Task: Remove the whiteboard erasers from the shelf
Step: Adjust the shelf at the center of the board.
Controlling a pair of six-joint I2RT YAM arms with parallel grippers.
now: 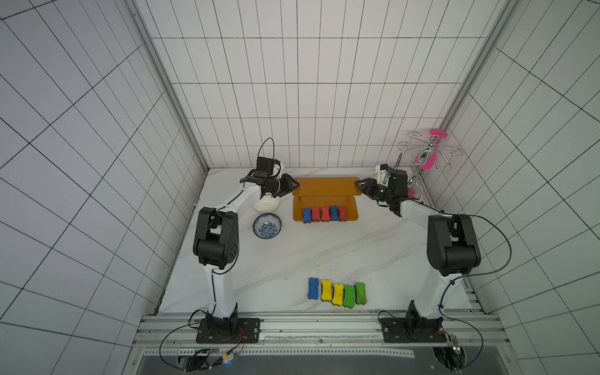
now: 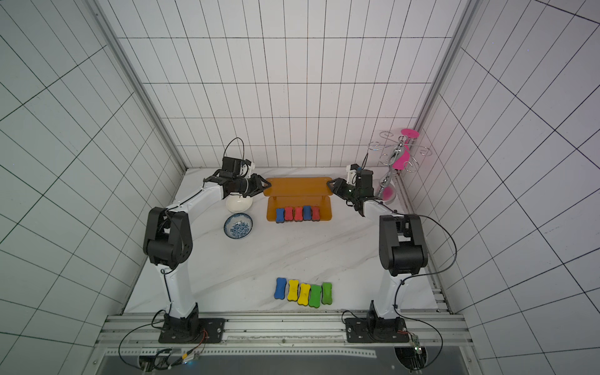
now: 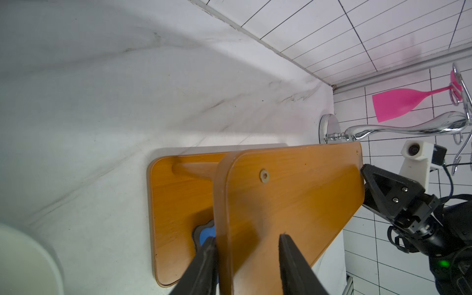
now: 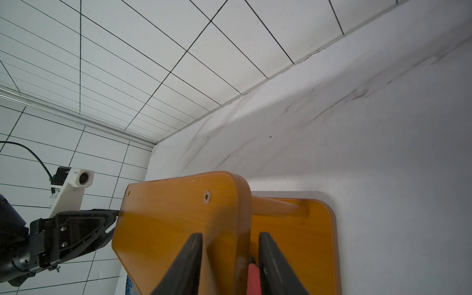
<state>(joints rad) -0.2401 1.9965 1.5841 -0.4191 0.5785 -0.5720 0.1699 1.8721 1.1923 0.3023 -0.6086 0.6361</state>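
White-tiled cell around a marble-look tabletop (image 1: 324,250)
Dark-lined tile walls (image 1: 292,97) meet at aluminium corner posts (image 1: 169,91); an aluminium rail (image 1: 324,322) spans the front.

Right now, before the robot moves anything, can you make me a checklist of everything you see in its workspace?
Surface: white marble tabletop, no spills seen.
Job's things: orange shelf, top board bare; five whiteboard erasers on its lower board, blue, red, red, blue, red; five more erasers on the tabletop near the front.
Clutter: blue-patterned bowl, white bowl, chrome cup rack holding a pink goblet.
End effectors: left end effector and right end effector each straddle an end of the top board; clamped or not, cannot tell.
Cables: black cables loop off the arms, clear of the erasers.
Surroundings: white tiled walls.
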